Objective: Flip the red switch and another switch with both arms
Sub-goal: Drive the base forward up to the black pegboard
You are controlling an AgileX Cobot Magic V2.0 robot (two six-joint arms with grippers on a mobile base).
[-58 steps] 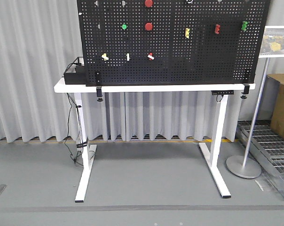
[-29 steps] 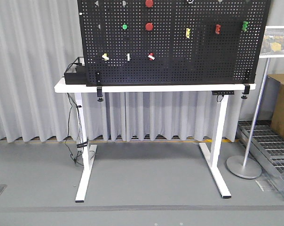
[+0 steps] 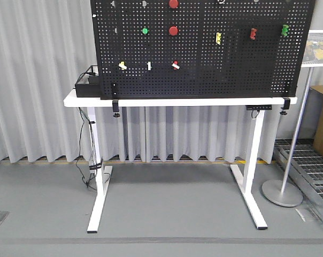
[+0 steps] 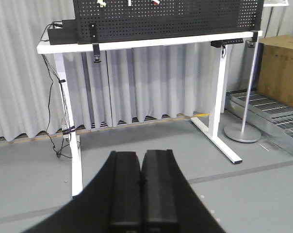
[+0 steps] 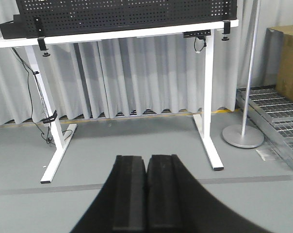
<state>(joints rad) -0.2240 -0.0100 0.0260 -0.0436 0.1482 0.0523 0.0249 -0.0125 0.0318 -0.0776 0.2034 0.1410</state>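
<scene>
On the black pegboard (image 3: 204,64) standing on the white table (image 3: 177,100), the red switch (image 3: 175,65) with a white tip sits in the lower row. The pale yellow-white switch (image 3: 122,65) is at the left of that row. Both peek in at the top edge of the left wrist view, the red switch (image 4: 156,2) and the pale switch (image 4: 102,3). My left gripper (image 4: 140,154) is shut with nothing in it, low over the grey floor and far from the board. My right gripper (image 5: 147,158) is likewise shut and empty. Neither gripper shows in the front view.
A slim white toggle (image 3: 149,65) sits between the two switches. Higher up are round red buttons (image 3: 173,30), a green button (image 3: 145,30) and yellow, dark red and green switches. A black box (image 3: 86,85) and cables are at the table's left. A pole stand (image 3: 282,193), floor grates and a cardboard box (image 4: 282,68) stand right.
In the front view the whole table and pegboard have slid a little right and down and look slightly larger. No switch has changed position.
</scene>
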